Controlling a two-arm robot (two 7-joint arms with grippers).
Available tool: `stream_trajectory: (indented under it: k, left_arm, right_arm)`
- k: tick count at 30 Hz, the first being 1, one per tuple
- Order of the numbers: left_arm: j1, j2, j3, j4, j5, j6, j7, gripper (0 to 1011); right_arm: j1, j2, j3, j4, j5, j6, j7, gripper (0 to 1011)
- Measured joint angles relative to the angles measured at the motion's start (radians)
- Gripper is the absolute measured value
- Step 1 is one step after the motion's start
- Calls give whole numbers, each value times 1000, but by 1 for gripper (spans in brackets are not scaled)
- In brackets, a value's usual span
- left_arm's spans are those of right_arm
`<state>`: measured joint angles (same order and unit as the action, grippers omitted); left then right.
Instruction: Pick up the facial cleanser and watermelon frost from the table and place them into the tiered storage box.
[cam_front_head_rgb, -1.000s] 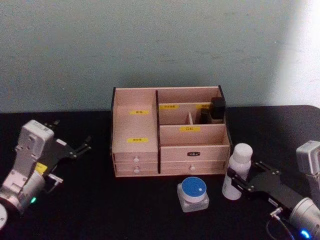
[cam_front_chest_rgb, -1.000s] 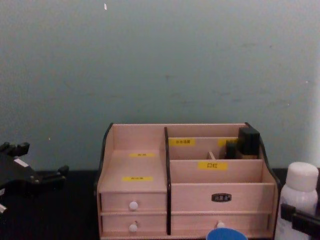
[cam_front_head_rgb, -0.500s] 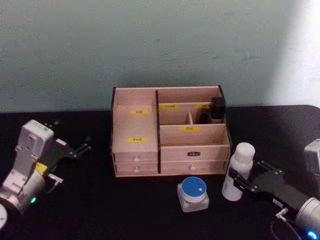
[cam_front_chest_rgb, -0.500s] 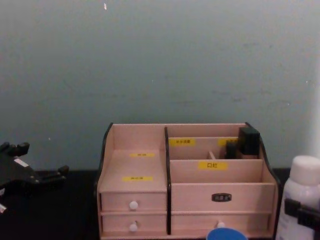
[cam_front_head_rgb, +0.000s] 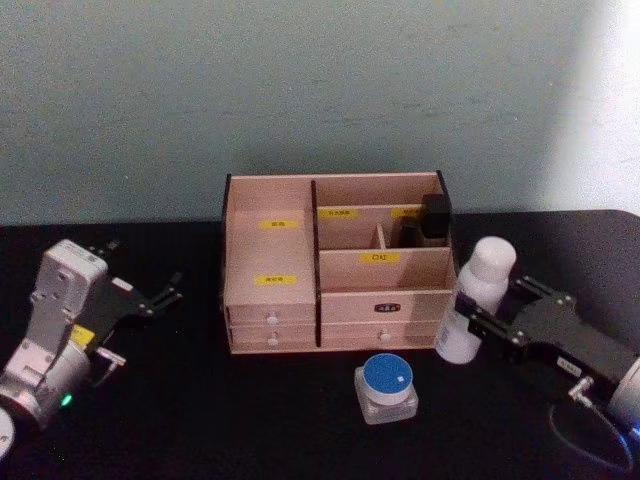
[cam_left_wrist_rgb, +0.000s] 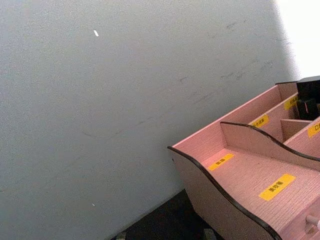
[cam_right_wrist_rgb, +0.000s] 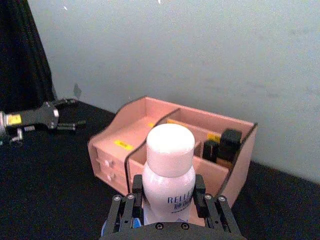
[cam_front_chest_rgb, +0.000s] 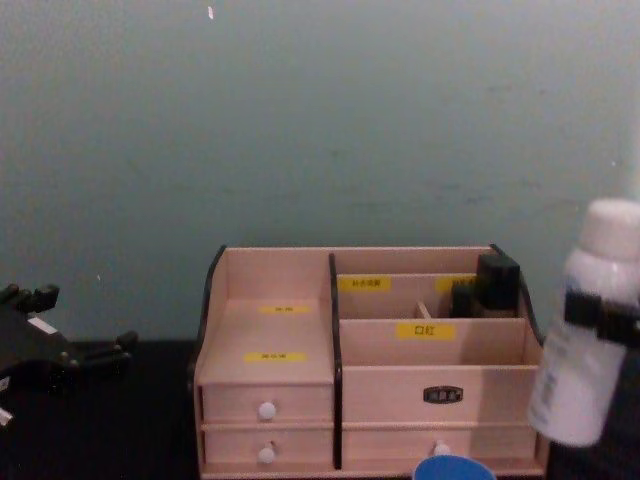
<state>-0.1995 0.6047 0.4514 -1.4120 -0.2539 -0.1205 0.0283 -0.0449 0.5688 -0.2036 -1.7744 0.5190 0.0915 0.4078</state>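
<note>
My right gripper (cam_front_head_rgb: 480, 322) grips the tall translucent-white plastic facial cleanser bottle (cam_front_head_rgb: 476, 290) clear of the black table (cam_front_head_rgb: 200, 400), axis near upright. Light wooden tiered storage box (cam_front_head_rgb: 270, 262) just left of the fingers; clear blue-lidded watermelon frost jar (cam_front_head_rgb: 387, 388) lower left, standing. My left gripper (cam_front_head_rgb: 150, 297) is spread wide, parked well apart.

Tilted facial cleanser (cam_front_head_rgb: 477, 300) beside tiered storage box (cam_front_head_rgb: 270, 262), blue-lidded watermelon frost (cam_front_head_rgb: 387, 379) in front
</note>
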Motion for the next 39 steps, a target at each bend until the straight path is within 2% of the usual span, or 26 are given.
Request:
stream_trajectory:
  k: [6, 14, 23, 39]
  left_arm:
    - [0, 0, 0, 0, 0, 0, 0, 1001]
    - [0, 0, 0, 0, 0, 0, 0, 1001]
    - [0, 0, 0, 0, 0, 0, 0, 1001]
    - [0, 0, 0, 0, 0, 0, 0, 1002]
  right_arm:
    - [61, -5, -18, 5, 12, 11, 5, 594]
    - [167, -37, -63, 63, 11, 28, 0, 594]
    - [305, -100, -124, 182, -17, 33, -10, 594]
    - [468, -194, -189, 371, -71, 23, -5, 594]
